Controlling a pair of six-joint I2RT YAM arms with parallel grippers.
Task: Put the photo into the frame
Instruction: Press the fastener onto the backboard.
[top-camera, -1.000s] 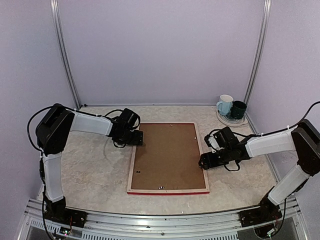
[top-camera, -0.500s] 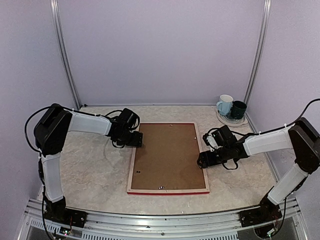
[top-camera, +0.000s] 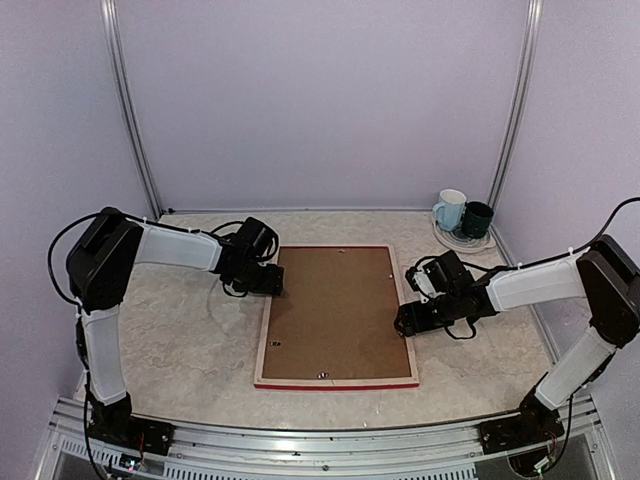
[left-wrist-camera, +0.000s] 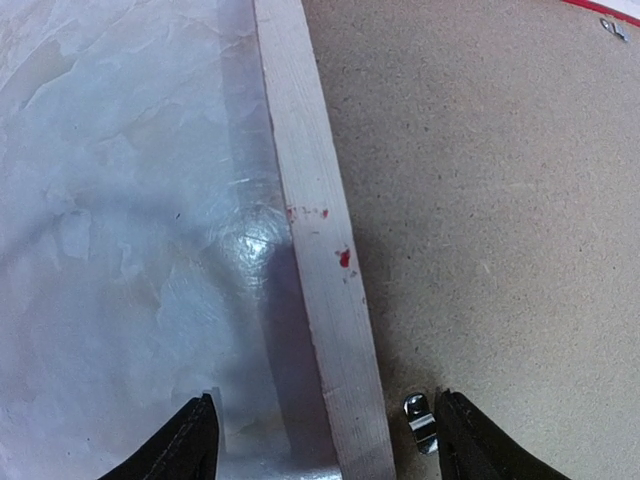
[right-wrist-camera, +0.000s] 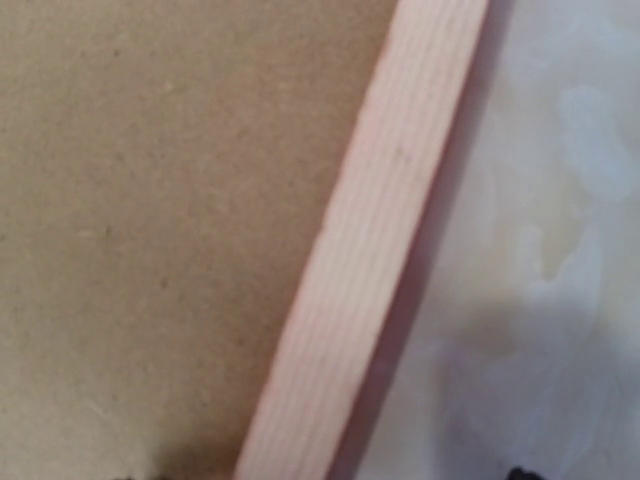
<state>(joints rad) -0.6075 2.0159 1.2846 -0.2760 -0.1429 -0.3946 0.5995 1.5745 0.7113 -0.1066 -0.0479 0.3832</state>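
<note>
Soft light, right wrist view apparently blurred

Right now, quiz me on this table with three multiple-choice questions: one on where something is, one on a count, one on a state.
1. Where do the mugs stand on the table?
A. near left corner
B. far right corner
C. dead centre

2. How many mugs are there?
A. one
B. two
C. four

3. How does the frame lie?
A. upright against the wall
B. flat, picture side up
C. flat, backing board up

Answers:
1 B, the top view shows them at the far right corner.
2 B, a pale one and a dark one stand side by side.
3 C, only brown board shows inside the pale wood rails.
</note>
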